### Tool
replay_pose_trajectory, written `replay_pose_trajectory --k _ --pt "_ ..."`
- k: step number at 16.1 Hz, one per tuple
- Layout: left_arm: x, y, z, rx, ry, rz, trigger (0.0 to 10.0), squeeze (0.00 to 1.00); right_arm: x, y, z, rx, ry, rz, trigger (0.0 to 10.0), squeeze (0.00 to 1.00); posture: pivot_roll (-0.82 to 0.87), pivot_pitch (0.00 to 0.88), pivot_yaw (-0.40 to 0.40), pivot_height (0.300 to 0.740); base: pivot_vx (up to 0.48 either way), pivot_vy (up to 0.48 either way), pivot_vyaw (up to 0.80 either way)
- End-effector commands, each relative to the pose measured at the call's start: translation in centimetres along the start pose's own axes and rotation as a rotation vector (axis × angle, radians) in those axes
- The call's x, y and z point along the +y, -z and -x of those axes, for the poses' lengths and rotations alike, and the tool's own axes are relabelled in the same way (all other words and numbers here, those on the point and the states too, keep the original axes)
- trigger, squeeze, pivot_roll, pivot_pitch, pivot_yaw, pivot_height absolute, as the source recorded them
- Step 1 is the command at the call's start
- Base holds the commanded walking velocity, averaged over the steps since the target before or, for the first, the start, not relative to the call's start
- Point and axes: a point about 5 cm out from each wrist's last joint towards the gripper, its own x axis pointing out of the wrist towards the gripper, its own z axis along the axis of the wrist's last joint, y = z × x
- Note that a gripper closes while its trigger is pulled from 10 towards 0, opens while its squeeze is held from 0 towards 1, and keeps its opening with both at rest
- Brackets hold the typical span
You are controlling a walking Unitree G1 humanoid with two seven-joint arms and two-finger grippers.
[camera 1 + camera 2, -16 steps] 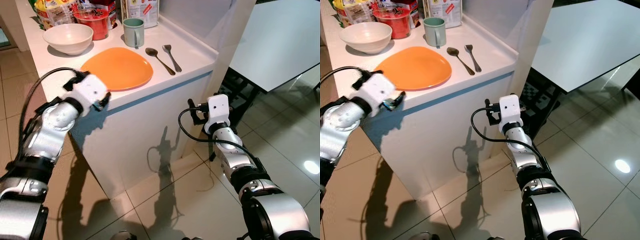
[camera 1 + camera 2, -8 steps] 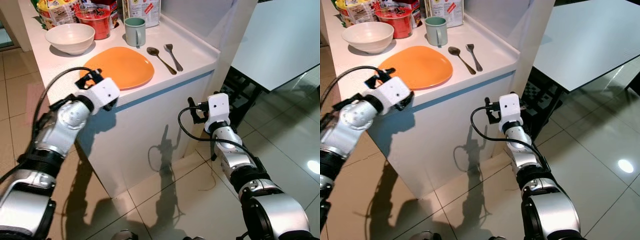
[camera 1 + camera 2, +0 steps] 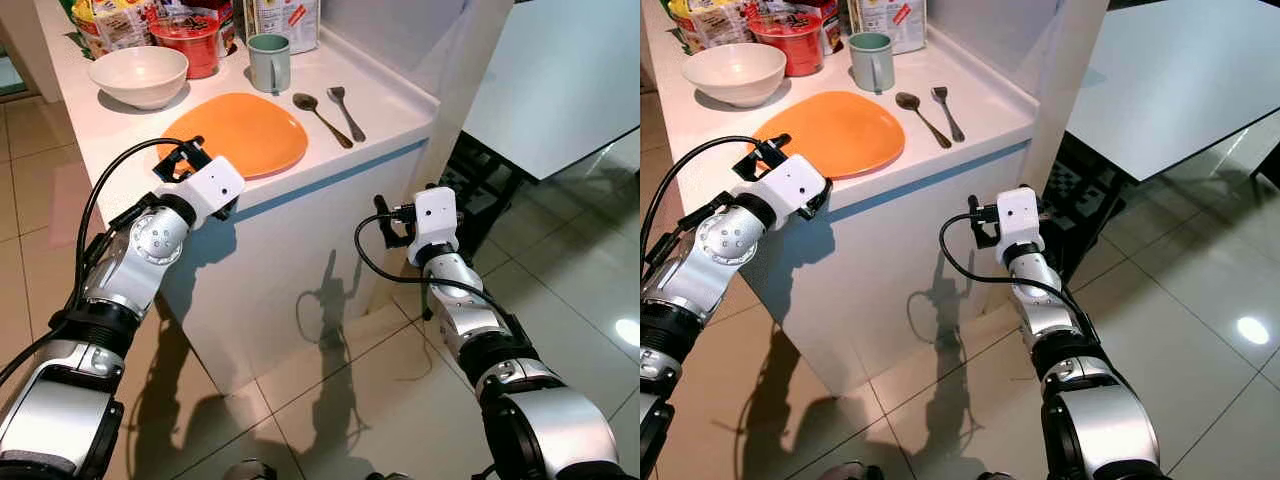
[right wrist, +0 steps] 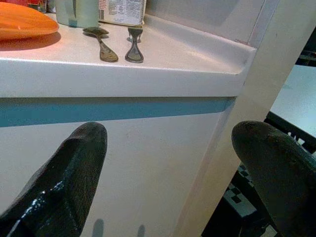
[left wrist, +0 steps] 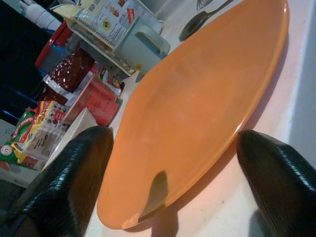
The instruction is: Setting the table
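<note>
An orange plate [image 3: 238,135] lies near the front edge of the white counter [image 3: 395,105]. My left gripper [image 5: 173,141] is open at the plate's near rim, with one finger [image 5: 74,168] on each side of it and neither touching it. Behind the plate stand a white bowl [image 3: 138,75] and a pale green mug [image 3: 269,62]. A spoon [image 3: 318,118] and a fork [image 3: 344,112] lie side by side to the plate's right. My right gripper [image 4: 170,131] is open and empty, held below the counter top and facing the counter's front panel.
A red container [image 3: 186,40], snack packets [image 3: 115,22] and a carton [image 3: 283,18] crowd the back of the counter. A white dining table [image 3: 570,80] stands to the right with dark chair frames [image 3: 480,170] under it. Glossy tiled floor lies below.
My left arm has shifted slightly to the right, keeping its gripper at the plate's near rim. The right arm has stayed where it was.
</note>
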Motion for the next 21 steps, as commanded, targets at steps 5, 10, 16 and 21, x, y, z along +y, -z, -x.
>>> replay_pose_trajectory --k 5,10,16,21 --pt "0.2 -0.4 -0.4 -0.006 -0.001 -0.011 0.0 0.0 0.0 0.1 0.2 0.0 0.019 -0.01 10.0 0.0 0.14 0.069 -0.001 0.74 0.0 0.0 0.0" --pt "0.2 -0.4 -0.4 -0.004 0.048 -0.031 0.0 0.0 0.0 0.3 0.3 0.003 0.025 -0.016 10.0 0.0 0.14 0.074 0.009 0.74 0.0 0.0 0.0" --pt "-0.6 -0.5 -0.2 -0.026 0.135 -0.045 0.0 0.0 0.0 0.4 0.3 0.006 0.032 -0.019 10.0 0.0 0.14 0.075 0.017 0.74 0.0 0.0 0.0" --pt "-1.2 -0.4 0.0 -0.024 0.211 -0.09 0.0 0.0 0.2 0.4 0.4 0.006 0.035 -0.023 10.0 0.0 0.14 0.077 0.025 0.74 0.0 0.0 0.0"
